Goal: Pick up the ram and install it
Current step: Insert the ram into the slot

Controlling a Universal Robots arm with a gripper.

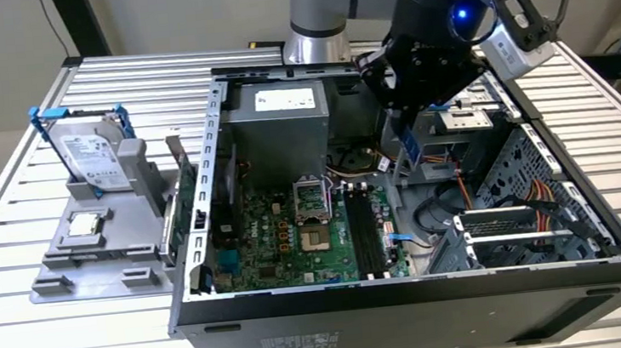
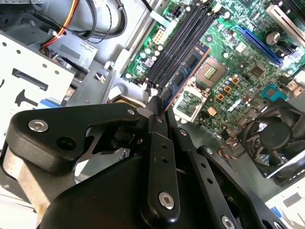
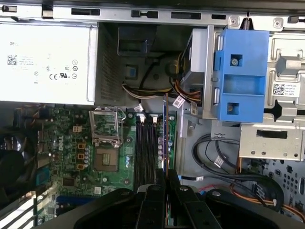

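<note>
Gripper, upper middle of the exterior view, fingers clamped on the ram, holds it edge-down to line up with the memory slots.

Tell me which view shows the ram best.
The second wrist view: the ram shows its flat face and chips, pinched by the gripper near the memory slots. The first wrist view shows the ram edge-on; the exterior view, a blue sliver under the gripper.
</note>
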